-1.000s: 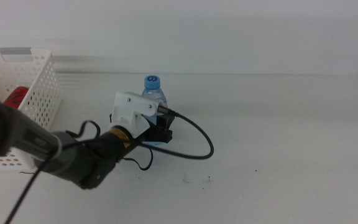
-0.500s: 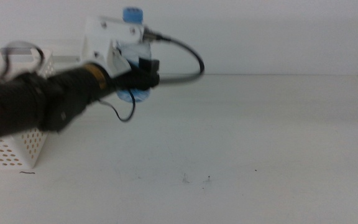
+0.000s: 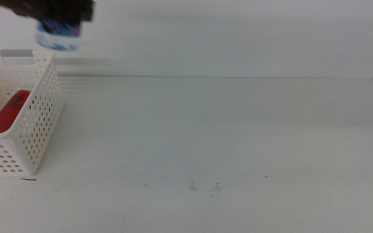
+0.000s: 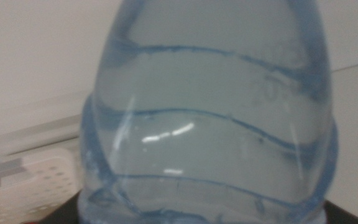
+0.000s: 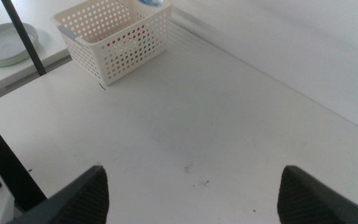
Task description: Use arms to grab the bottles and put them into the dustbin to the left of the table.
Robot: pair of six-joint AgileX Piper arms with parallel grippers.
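While left gripper [image 3: 60,16] clamps water bottle [image 3: 59,35], basket [image 3: 34,123] sits below.

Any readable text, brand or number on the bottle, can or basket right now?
None can be read.
Water bottle label: blurred in the middle view, out of frame in the left wrist view.
Red can in the basket: no legible print.

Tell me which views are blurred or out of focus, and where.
Middle view: the water bottle and left claw are motion-smeared above the basket; the table is sharp. Left wrist view: the bottle fills the frame, soft, with glints. Right wrist view: mostly sharp, right claw open.
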